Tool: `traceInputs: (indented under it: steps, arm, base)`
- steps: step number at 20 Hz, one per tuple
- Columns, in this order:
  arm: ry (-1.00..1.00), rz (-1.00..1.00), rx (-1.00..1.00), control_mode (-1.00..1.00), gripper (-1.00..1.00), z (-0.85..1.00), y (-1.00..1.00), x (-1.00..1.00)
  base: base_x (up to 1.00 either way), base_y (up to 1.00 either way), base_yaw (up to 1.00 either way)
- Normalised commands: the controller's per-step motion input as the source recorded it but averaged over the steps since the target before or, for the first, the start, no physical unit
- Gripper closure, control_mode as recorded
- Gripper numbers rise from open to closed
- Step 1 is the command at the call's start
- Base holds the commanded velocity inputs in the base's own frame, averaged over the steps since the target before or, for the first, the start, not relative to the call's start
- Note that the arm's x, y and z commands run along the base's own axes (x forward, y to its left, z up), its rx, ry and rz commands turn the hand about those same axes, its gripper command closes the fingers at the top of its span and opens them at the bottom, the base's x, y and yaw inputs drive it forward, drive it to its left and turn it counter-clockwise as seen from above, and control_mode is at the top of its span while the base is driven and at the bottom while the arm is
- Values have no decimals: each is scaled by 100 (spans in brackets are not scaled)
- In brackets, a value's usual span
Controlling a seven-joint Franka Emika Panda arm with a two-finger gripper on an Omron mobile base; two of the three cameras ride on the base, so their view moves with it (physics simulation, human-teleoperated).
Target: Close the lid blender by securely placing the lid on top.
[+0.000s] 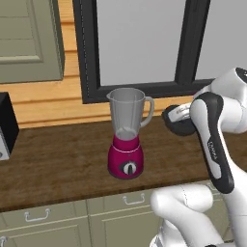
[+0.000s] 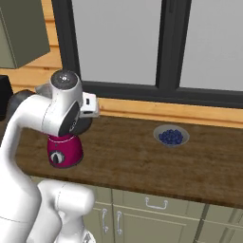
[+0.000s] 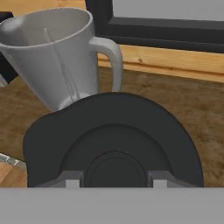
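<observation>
The blender (image 1: 126, 135) stands on the wooden counter, magenta-red base with a round dial below a clear grey jar whose mouth is uncovered. In the right base view my arm hides all but its base (image 2: 64, 152). My gripper (image 1: 179, 115) hangs just right of the jar's handle, at about its upper height, shut on the lid (image 1: 173, 123), a dark round disc. In the hand view the lid (image 3: 113, 135) spreads across the lower half with its raised centre between my fingertips (image 3: 72, 179). The jar (image 3: 57, 57) sits beyond it at upper left, handle to the right.
A shallow bowl of blue berries (image 2: 171, 136) rests on the counter (image 1: 58, 164) to the right. A black box appliance (image 1: 6, 126) stands at the far left. A dark-framed window (image 1: 140, 43) runs behind the counter, with cabinet drawers below the front edge.
</observation>
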Motion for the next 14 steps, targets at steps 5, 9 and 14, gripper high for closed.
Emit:
traceInputs:
  steps: [5,9,14]
  arm:
    - [0,0,0,-100,100,56,18,0]
    - [0,0,0,-100,100,31,32,0]
    - [0,0,0,-100,100,16,45,1]
  base:
    - [0,0,0]
    - [0,0,0]
    - [0,0,0]
